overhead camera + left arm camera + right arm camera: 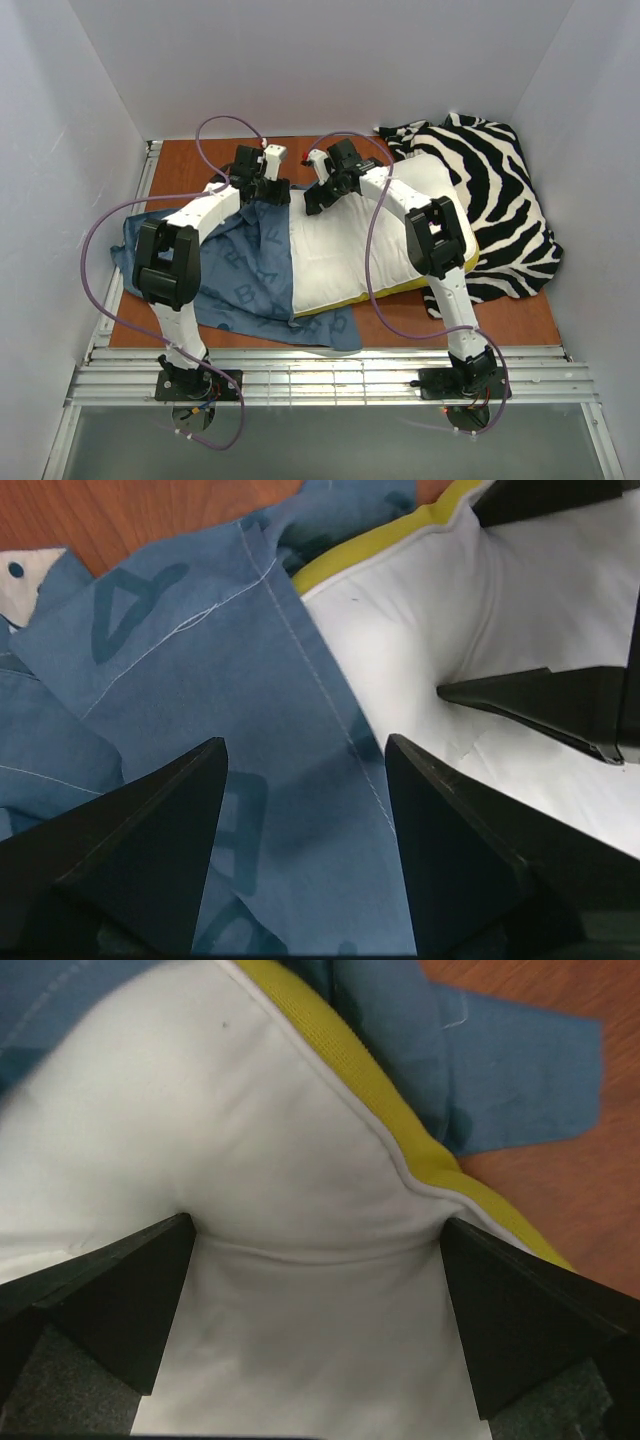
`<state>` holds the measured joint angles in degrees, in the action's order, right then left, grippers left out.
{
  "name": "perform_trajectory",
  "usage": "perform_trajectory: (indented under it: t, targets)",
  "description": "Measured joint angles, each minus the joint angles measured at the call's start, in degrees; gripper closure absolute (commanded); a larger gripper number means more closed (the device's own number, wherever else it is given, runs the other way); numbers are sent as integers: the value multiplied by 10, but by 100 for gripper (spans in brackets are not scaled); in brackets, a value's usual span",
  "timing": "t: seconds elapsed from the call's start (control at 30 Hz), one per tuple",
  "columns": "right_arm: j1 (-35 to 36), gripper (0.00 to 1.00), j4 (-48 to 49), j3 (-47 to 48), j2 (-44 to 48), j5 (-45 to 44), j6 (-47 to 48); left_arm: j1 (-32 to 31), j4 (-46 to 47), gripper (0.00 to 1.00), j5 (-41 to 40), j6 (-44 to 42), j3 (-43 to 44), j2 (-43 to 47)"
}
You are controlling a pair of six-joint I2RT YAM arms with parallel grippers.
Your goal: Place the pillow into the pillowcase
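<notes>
The white pillow point(370, 250) with its yellow edge lies in the middle of the table, its left side on the blue pillowcase point(240, 280). My left gripper point(265, 190) is open just above the pillowcase's stitched hem point(300, 680), next to the pillow's far left corner point(420, 610). My right gripper point(320, 195) is open wide, and both fingertips press into the pillow's top point(300, 1160) near that corner. The yellow edge point(400, 1110) runs just beyond it. The right gripper's fingers point(540, 695) also show in the left wrist view. The left gripper point(305, 770) and the right gripper point(315, 1240) are close together.
A zebra-striped cloth point(490, 200) lies bunched at the back right, partly under the pillow. The brown tabletop point(180, 170) is bounded by white walls at the back and both sides. A metal rail point(330, 375) runs along the near edge.
</notes>
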<state>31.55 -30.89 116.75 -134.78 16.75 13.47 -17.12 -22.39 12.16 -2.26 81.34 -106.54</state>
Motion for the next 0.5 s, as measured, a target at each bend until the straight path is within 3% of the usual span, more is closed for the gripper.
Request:
perform_trajectory:
  t: [0.03, 0.13, 0.23, 0.27, 0.43, 0.5]
  targets:
    - [0, 11, 0, -2, -11, 4, 3, -2, 0, 41, -7, 2, 3, -11]
    - [1, 45, 7, -10, -17, 21, 8, -5, 0, 46, -22, 6, 9, -35]
    - [-1, 91, 15, -18, -12, 43, 12, -9, 4, 53, -35, 8, 10, -52]
    - [-1, 98, 15, -21, -10, 46, 9, -10, 5, 55, -38, 8, 12, -56]
    - [-2, 99, 17, -30, 3, 70, 5, -14, 5, 89, -47, 11, 21, -67]
    - [-3, 99, 17, -32, 4, 77, 1, -13, 6, 94, -40, 12, 27, -67]
